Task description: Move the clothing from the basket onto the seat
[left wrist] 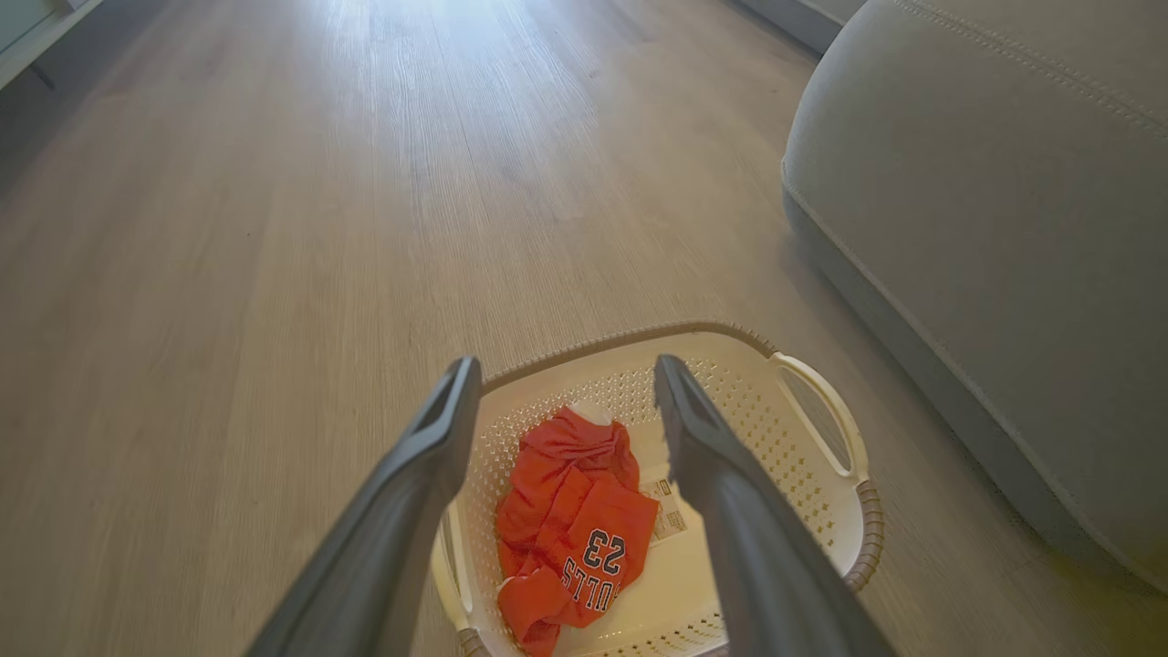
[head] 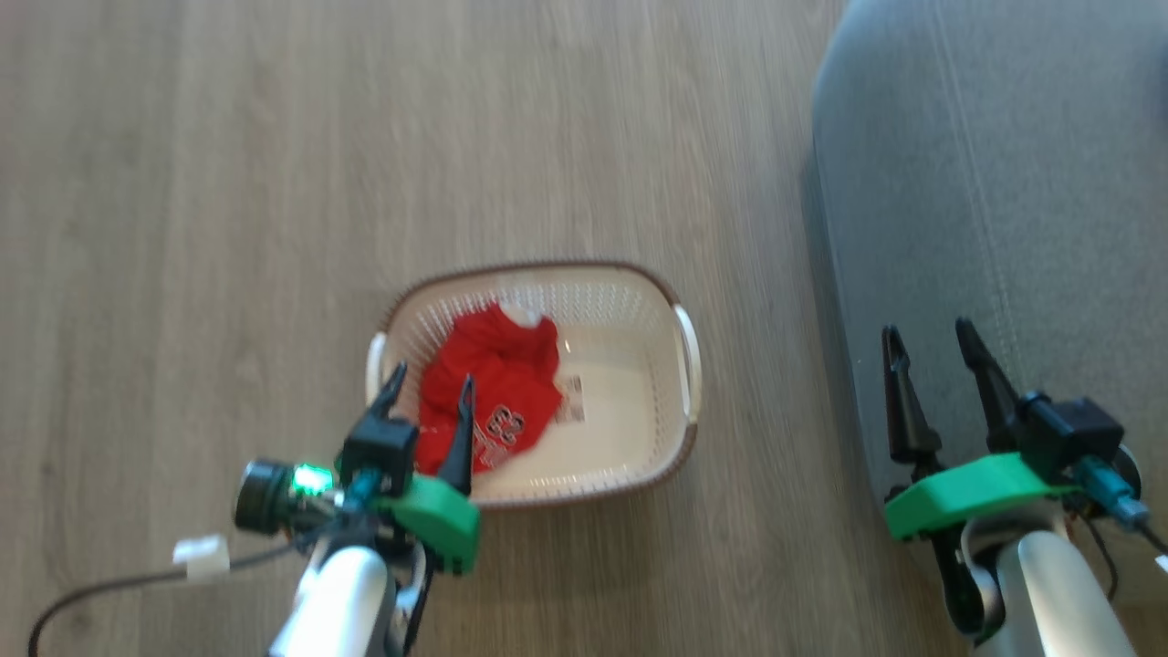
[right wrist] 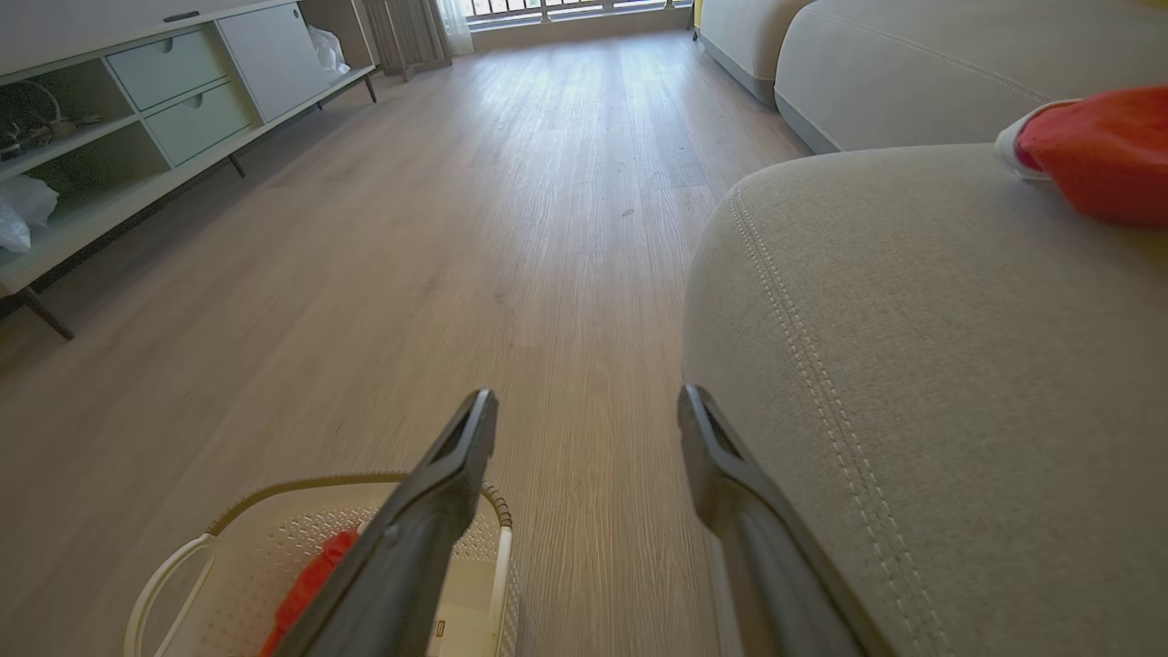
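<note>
A red garment [head: 493, 388] with white lettering lies crumpled in the left half of the cream basket [head: 639, 301] on the wooden floor. My left gripper [head: 432, 383] hangs open above the basket's near left corner, fingers spread over the clothing [left wrist: 570, 525]. The grey seat [head: 1004, 182] fills the right side. My right gripper [head: 926, 338] stands open over the seat's front edge. In the right wrist view another red garment with white trim [right wrist: 1095, 151] lies on the seat [right wrist: 912, 365], and the basket [right wrist: 274, 547] shows at lower left.
A paper label [head: 572, 400] lies on the basket's floor beside the clothing. A pale low cabinet [right wrist: 137, 109] with drawers stands along the far left wall. A second grey sofa section [right wrist: 912, 64] lies beyond the seat. Wooden floor [head: 274, 182] stretches left of the basket.
</note>
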Available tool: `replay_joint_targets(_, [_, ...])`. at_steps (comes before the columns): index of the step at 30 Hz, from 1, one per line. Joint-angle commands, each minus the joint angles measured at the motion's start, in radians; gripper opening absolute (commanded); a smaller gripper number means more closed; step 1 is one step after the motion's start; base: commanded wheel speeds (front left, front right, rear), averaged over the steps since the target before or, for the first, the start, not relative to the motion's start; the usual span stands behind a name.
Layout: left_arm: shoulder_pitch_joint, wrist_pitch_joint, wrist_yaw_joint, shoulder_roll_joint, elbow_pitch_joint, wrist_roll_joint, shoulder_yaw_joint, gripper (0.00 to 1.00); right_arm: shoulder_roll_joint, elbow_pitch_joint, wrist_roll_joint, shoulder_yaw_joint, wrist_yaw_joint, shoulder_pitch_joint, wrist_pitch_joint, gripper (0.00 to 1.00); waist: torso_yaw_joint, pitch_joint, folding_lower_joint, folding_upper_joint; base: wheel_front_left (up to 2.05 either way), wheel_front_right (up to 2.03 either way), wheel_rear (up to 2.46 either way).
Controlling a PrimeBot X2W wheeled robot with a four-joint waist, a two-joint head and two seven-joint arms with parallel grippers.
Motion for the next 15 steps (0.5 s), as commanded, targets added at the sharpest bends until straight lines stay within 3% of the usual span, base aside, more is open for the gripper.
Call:
replay_joint_targets(1, [-0.062,-0.01,-0.004,0.003,-0.009,0.002,0.024,1.0,-0.001,-0.054,0.009,0.031,0.0,-0.041,-0.006,1.0,-0.052,0.106,0.0,0.0,0.0,0.0,0.0])
replay_joint_targets(11, [-0.363,-0.01,-0.042,0.006,0.253,0.057,0.001,1.0,-0.07,-0.275,0.013,0.178,0.0,-0.125,-0.006,1.0,-0.129,0.39,0.0,0.0,0.0,0.0,0.0])
replay_joint_targets(15, [-0.444,-0.01,-0.048,0.015,0.335,0.06,0.008,1.0,-0.061,-0.34,0.028,0.182,0.0,-0.139,-0.006,1.0,-0.152,0.458,0.0,0.0,0.0,0.0,0.0])
